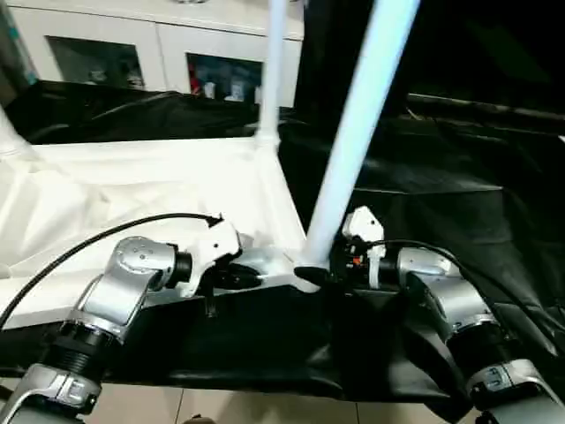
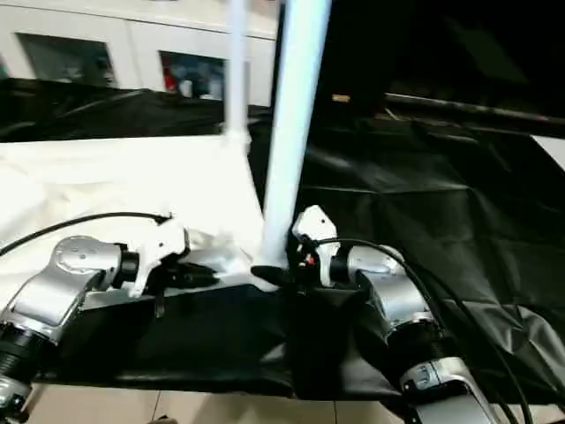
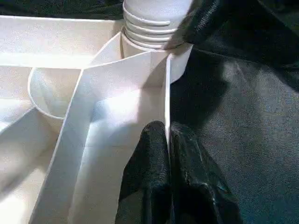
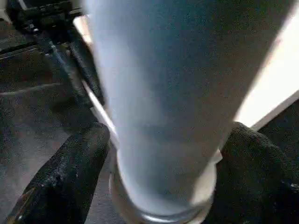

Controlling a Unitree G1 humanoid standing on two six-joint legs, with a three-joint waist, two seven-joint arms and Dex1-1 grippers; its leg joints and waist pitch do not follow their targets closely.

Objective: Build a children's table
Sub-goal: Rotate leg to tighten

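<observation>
close-up, leg (image 3: 148,21) threads at socket (image 3: 159,56)

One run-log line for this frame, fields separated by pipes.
step: seating near-corner leg | left gripper: shut on tabletop rim | right gripper: around leg base | far leg: upright in socket

No text, label, brand, number or sign can be read in any of the views. Some small coloured items are seen behind the glass doors of the white cabinet (image 1: 132,53), but no writing on them can be made out.
</observation>
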